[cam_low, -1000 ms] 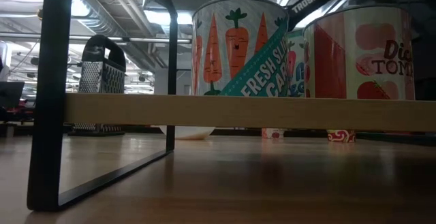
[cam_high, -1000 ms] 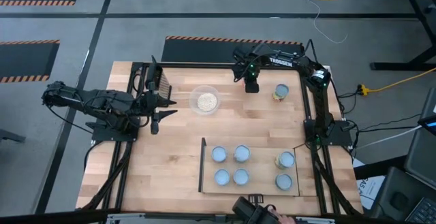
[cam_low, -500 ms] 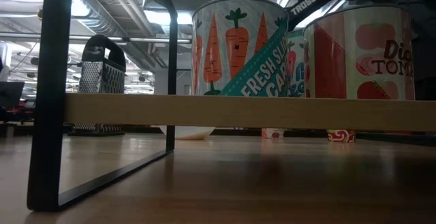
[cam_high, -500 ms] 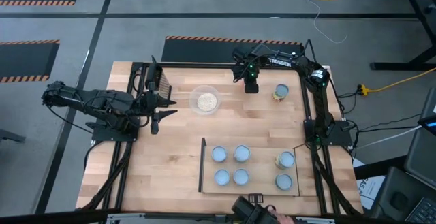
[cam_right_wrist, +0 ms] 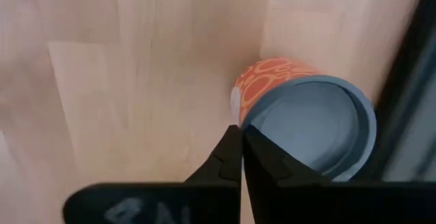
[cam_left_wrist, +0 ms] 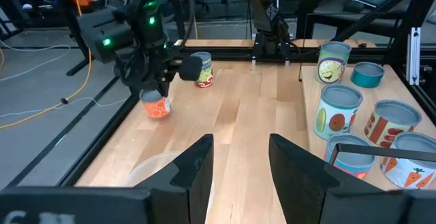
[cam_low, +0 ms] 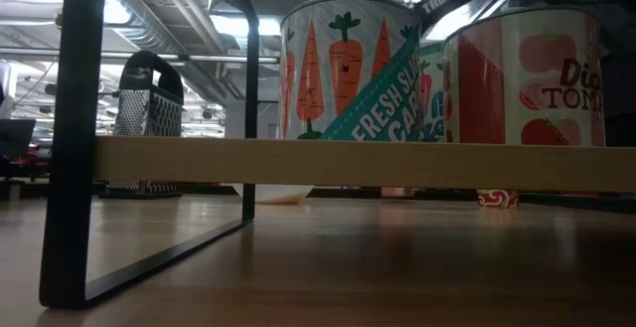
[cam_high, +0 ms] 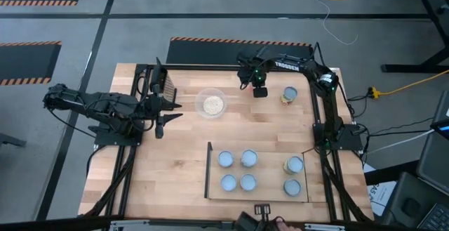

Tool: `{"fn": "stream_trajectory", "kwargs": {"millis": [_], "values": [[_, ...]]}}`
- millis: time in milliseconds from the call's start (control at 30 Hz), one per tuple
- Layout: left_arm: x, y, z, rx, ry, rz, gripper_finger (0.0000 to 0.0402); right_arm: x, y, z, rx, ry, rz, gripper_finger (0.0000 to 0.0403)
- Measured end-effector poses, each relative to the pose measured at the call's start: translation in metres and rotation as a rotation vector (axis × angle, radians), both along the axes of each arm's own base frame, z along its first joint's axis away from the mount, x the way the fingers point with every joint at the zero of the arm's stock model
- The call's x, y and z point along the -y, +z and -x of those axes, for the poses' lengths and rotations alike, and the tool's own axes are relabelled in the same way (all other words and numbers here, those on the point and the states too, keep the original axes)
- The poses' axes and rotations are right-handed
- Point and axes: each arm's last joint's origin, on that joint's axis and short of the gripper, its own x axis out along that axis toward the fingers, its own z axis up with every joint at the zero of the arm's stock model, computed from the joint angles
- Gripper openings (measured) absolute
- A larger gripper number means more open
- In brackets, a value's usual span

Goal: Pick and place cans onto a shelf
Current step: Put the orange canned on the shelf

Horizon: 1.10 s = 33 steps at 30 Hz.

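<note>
My right gripper (cam_high: pixel 257 85) is at the table's far side, shut on an orange-labelled can with a pale blue top (cam_right_wrist: pixel 306 125). The can also shows below that gripper in the left wrist view (cam_left_wrist: pixel 157 106), where it is tilted. Another can (cam_high: pixel 289 94) stands on its base on the table, to the right of it. The light-wood shelf (cam_high: pixel 266 169) stands near the front edge and carries several cans (cam_high: pixel 236 159) upright on it. In the low view the shelf board (cam_low: pixel 298 163) bears a carrot can (cam_low: pixel 348 69). My left gripper (cam_high: pixel 160 126) is open and empty at the table's left. My right gripper pinches the orange can at its top rim (cam_right_wrist: pixel 240 118), on one side of the can, with its two fingers almost closed together. The fingers come from above, pointing down. The can hangs tilted below them. Whether its base touches the table, I cannot tell.
A clear round bowl (cam_high: pixel 211 104) and a metal grater (cam_high: pixel 163 83) stand on the table's far left part. The shelf's dark leg (cam_low: pixel 75 138) stands close to the low camera. Bare wood lies between the bowl and the shelf.
My right gripper has shifted a little toward the far left. The orange can's base, which showed on the table under the shelf board in the low view, no longer shows there. The left arm has kept still.
</note>
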Motion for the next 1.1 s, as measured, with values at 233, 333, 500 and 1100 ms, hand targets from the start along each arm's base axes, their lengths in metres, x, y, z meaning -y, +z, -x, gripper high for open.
{"fn": "stream_trajectory", "kwargs": {"millis": [233,333,500,1100], "values": [[0.0,0.0,0.0,0.001,0.0,0.0,0.0135,-0.027,0.039,-0.017,0.007,0.024,-0.018,0.0003],[0.0,0.0,0.0,0.0,-0.001,-0.001,0.0135,-0.044,0.059,-0.026,0.015,0.022,-0.02,0.0002],[0.0,0.0,0.0,-0.007,-0.008,-0.031,0.0135,-0.086,0.097,-0.038,0.071,0.016,-0.1,0.0002],[0.0,0.0,0.0,-0.01,-0.009,-0.033,0.0135,-0.292,0.16,-0.022,0.216,-0.066,-0.174,0.0003]]}}
